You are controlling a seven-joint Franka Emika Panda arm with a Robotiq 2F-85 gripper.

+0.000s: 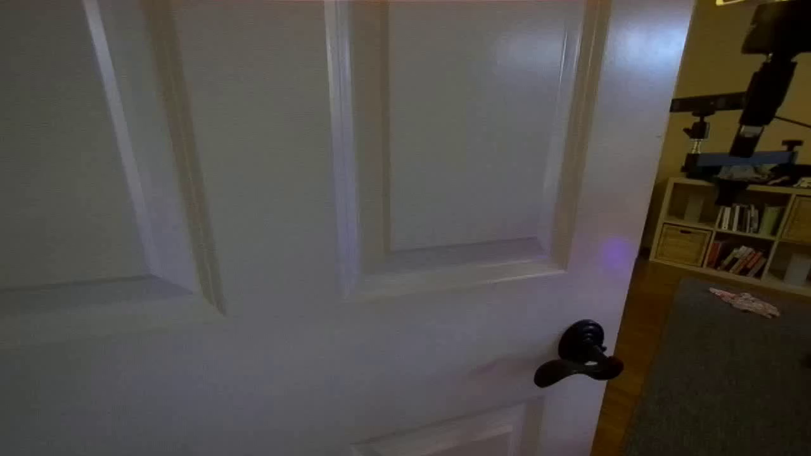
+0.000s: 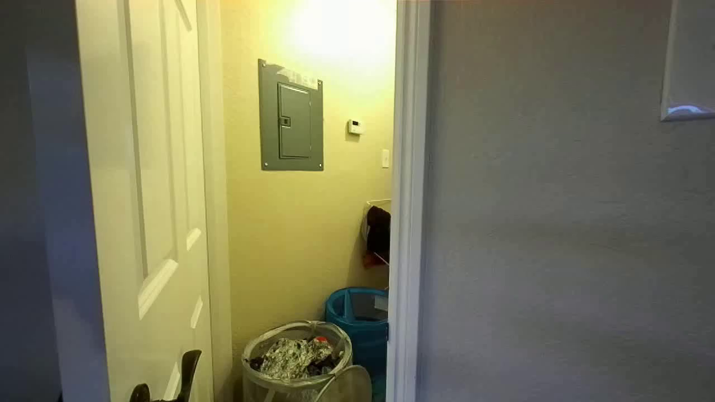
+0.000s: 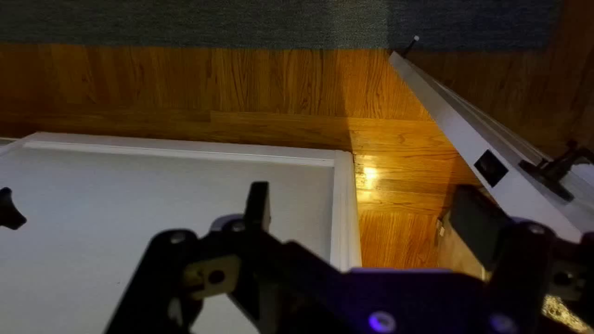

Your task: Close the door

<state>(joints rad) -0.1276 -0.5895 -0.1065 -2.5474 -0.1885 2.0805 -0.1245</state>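
Filling most of an exterior view, the door (image 1: 272, 354) is standing ajar, its free edge (image 3: 457, 126) well apart from the jamb (image 2: 410, 223), with lit floor (image 3: 394, 171) showing between. Its handle (image 1: 580, 361) is sitting near that edge, where a push would presumably be gaining most leverage. Holding nothing, the gripper (image 3: 364, 208) is hanging wide, apparently for pushing rather than clasping; one finger (image 3: 473, 222) is overlapping the door in the wrist view, contact unclear. A hamper (image 2: 287, 387) and bin (image 2: 363, 340) are standing inside, probably leaving the swing free.
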